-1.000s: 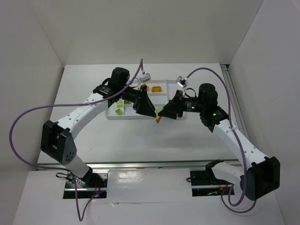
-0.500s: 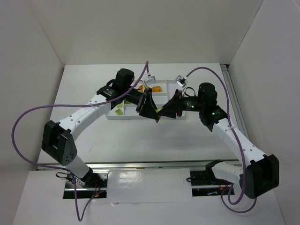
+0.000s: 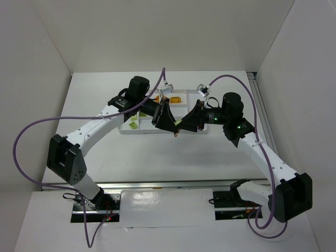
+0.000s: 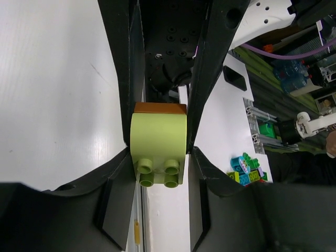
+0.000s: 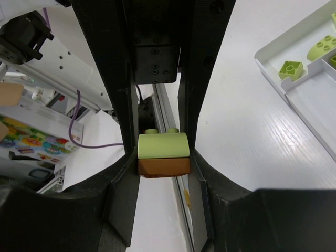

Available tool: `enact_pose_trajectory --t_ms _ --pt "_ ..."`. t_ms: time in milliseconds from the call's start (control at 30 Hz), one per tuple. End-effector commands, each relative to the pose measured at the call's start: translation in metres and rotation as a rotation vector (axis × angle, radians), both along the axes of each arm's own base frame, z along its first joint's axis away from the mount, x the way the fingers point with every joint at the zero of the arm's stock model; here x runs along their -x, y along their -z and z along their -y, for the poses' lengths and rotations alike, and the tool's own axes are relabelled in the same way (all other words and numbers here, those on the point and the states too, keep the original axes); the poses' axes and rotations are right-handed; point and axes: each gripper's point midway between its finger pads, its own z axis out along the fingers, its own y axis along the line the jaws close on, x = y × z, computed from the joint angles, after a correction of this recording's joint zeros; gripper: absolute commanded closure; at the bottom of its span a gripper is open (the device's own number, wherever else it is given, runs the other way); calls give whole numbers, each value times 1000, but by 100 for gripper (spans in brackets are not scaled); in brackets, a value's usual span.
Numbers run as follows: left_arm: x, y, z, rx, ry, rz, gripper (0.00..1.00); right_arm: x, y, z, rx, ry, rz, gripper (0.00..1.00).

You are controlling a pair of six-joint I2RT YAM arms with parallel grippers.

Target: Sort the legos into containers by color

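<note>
The stacked pair, a light green lego [image 4: 157, 137] on an orange lego [image 5: 164, 167], is hanging over the table [image 3: 157, 152] just in front of the tray [image 5: 310, 100]. The left gripper [image 4: 157, 152] is pinching the green brick and the right gripper [image 5: 164, 153] the orange one. Both arms are covering much of the tray, where loose green legos [image 5: 290, 67] are lying.

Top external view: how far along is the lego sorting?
Done: green bricks and an orange piece lie in the tray. In hand: left gripper pinches one stack's green half, right gripper its orange half, joined. Left: split them, bin each.
</note>
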Motion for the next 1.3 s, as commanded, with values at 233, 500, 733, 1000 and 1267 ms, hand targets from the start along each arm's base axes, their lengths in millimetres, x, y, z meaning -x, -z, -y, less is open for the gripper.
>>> enact_pose_trajectory --t_ms 233,500,733,1000,1267 --pt "-3 -26 -8 76 20 80 100 -12 -11 7 -32 73 30 43" --pt "-4 -21 -11 76 19 72 100 -9 -14 6 -49 54 40 39" --pt "-5 -22 -10 80 19 80 100 -10 -16 5 -61 43 41 42" --pt "-8 -21 -13 73 -5 86 100 -8 -18 5 -75 44 49 85" --pt "-38 -27 -49 103 -113 71 100 -23 0 19 -2 180 15 90"
